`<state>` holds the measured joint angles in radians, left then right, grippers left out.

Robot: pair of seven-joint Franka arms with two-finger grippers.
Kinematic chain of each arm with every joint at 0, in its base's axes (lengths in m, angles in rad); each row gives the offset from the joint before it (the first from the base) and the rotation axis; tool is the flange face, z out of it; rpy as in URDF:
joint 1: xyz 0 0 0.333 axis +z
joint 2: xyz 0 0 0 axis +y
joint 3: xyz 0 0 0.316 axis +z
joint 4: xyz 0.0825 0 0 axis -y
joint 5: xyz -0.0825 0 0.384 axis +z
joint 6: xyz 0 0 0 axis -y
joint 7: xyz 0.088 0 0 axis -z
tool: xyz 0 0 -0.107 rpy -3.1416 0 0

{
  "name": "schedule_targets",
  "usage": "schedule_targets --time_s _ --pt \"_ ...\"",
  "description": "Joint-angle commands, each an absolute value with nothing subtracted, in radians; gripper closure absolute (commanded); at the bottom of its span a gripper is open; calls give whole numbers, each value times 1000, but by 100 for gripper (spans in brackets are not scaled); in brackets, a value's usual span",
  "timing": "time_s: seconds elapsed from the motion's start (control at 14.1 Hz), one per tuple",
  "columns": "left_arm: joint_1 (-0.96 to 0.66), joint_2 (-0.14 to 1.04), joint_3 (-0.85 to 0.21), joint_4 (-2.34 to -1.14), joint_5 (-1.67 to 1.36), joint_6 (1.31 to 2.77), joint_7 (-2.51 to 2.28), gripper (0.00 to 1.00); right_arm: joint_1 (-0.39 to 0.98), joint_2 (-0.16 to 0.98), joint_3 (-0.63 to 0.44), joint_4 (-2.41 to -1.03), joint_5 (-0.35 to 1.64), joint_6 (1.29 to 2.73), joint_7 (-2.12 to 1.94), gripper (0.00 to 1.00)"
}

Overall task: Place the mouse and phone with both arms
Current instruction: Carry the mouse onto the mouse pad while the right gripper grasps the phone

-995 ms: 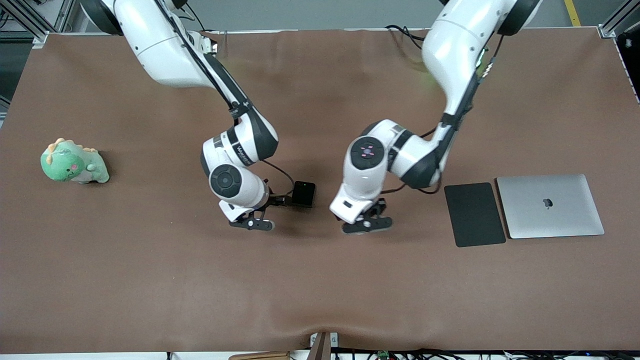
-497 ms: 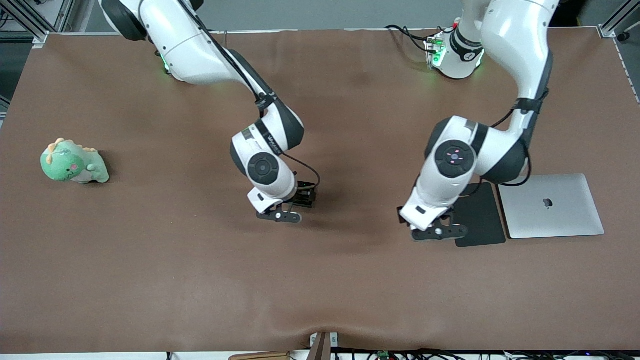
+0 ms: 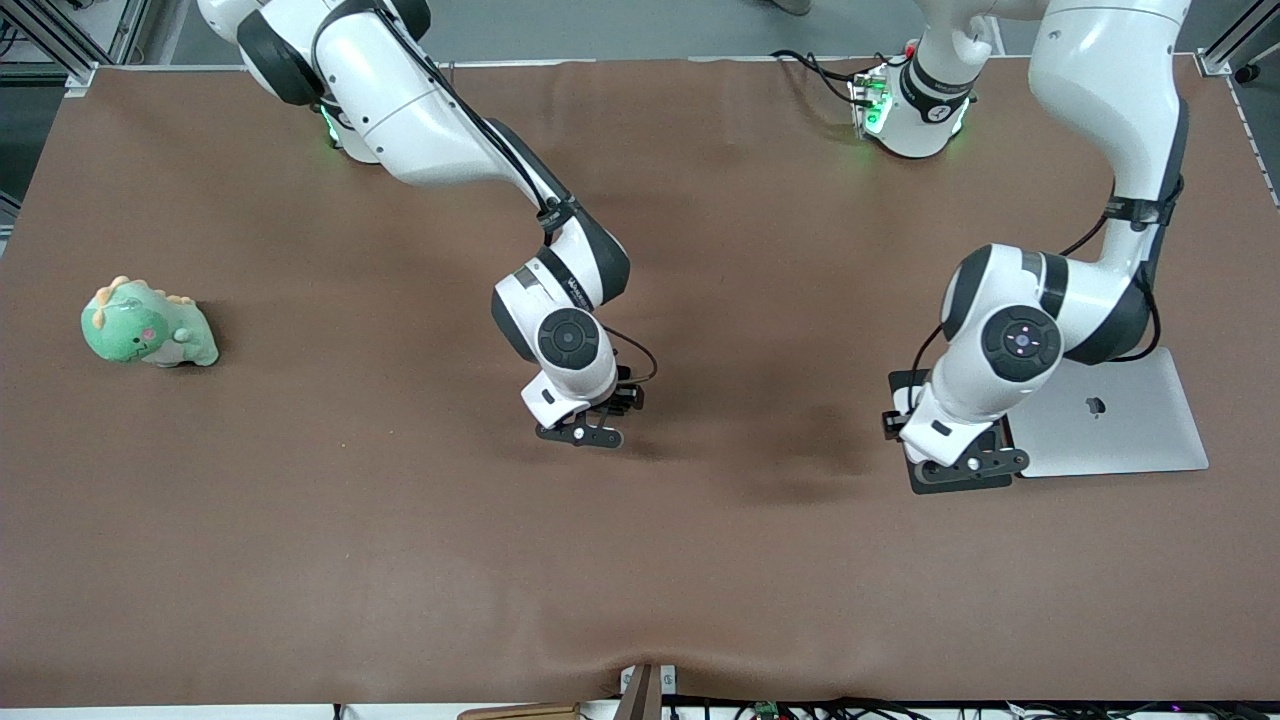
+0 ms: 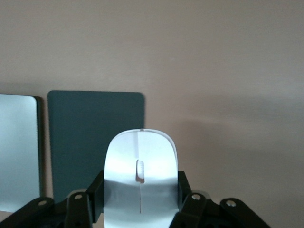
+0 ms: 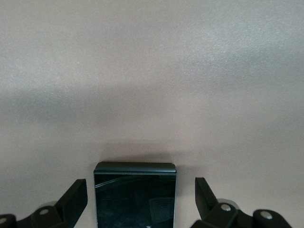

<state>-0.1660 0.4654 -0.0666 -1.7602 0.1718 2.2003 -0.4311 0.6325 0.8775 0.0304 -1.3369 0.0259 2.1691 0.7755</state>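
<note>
1. The mouse (image 4: 140,183) is clamped between the left gripper's (image 4: 140,209) fingers (image 4: 186,197), its centre line running straight out from the wrist; it hangs over the mat (image 4: 95,142), apparently near the mat's edge, with the tabletop well below it

2. In the front view the left gripper (image 3: 965,462) sits over the mat's (image 3: 925,478) end nearer the camera, just beside the laptop (image 3: 1120,430); from here the next move looks like a short lowering onto the mat, and the mouse's long axis seems to line up with the mat's long side

3. The phone (image 5: 135,194) lies flat on the table, between the spread fingers (image 5: 76,199) of the right gripper (image 5: 137,202), apart from both; its near edge runs crosswise between them, so closing would pinch its two side edges

4. In the front view the right gripper (image 3: 590,432) hovers low at mid-table; the phone itself is hidden under the wrist there. The right arm is clearly the nearer one to it

5. No container is in sight; the mat is bare. A green plush toy (image 3: 148,325) sits well apart at the right arm's end of the table (image 3: 640,560)
</note>
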Motion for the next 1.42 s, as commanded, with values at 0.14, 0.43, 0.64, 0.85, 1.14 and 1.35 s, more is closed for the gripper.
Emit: schedule_targets --time_s 0.14,0.43,0.64,0.85,1.14,1.35 --pt "-62 436 -78 -1879 183 2293 -344 51 643 919 21 -1298 5 2195 802 0" --pt "11 457 -78 -1963 183 2436 -250 50 652 928 21 -1299 2 2210 842 0" --pt "31 483 -81 -1977 183 2473 -201 49 652 928 21 -1304 0 2215 842 34" --pt "35 515 -81 -1973 183 2499 -195 49 652 923 21 -1305 5 2215 845 85" --pt "34 555 -83 -1965 183 2551 -195 49 620 890 21 -1324 8 2189 831 91" --pt "34 561 -83 -1965 181 2559 -193 40 580 821 21 -1347 9 2106 834 100"
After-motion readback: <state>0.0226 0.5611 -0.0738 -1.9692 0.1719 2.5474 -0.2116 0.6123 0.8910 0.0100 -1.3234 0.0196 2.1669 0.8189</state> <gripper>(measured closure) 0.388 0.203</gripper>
